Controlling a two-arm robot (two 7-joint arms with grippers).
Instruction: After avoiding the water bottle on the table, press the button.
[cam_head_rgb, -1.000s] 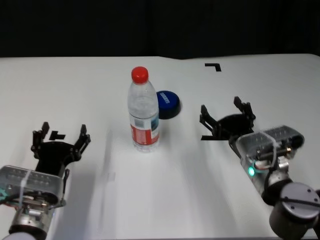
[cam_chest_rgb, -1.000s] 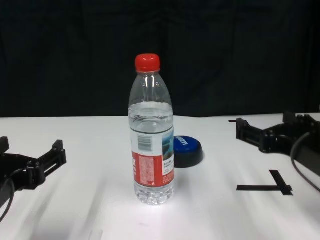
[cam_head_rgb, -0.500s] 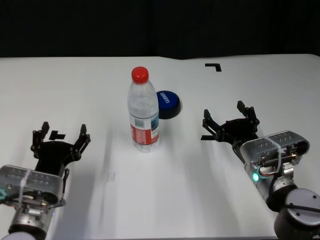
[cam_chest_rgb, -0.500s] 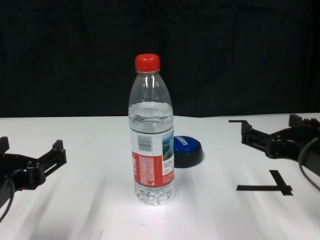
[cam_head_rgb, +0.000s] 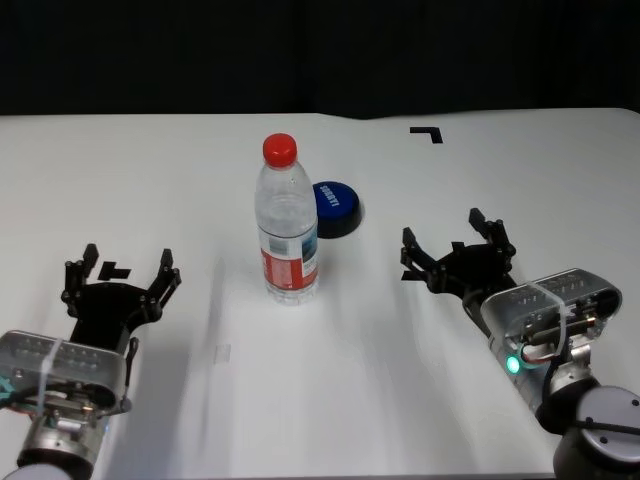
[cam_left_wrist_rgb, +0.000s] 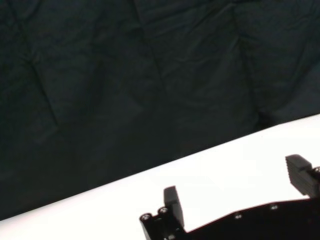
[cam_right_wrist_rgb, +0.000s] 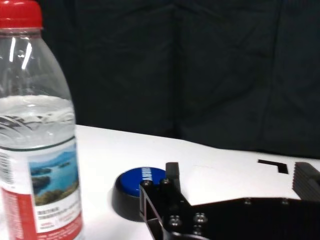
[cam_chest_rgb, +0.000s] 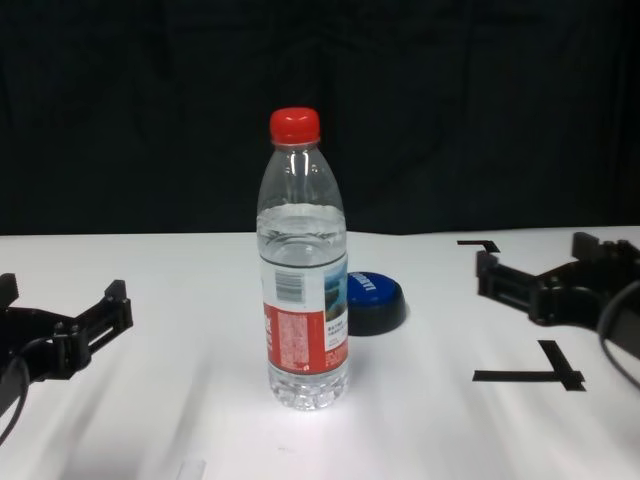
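The water bottle (cam_head_rgb: 287, 226) stands up on the table (cam_head_rgb: 330, 380), and the button (cam_head_rgb: 335, 207) sits just behind it. The right gripper (cam_head_rgb: 458, 252) waits to the side, fingers apart. The left gripper (cam_head_rgb: 120, 277) rests far off, fingers apart too.

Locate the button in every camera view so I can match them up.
Head: button centre, just behind and right of the bottle.
Chest: centre, right of the bottle's base.
Left wrist: not in view.
Right wrist: low, between the bottle and the right gripper.
Shared landmark: the bottle.

Only the black right end effector (cam_head_rgb: 458, 250) moved: it pulled back toward the robot over the white tabletop (cam_head_rgb: 350, 330), then nudged slightly left, fingers spread.
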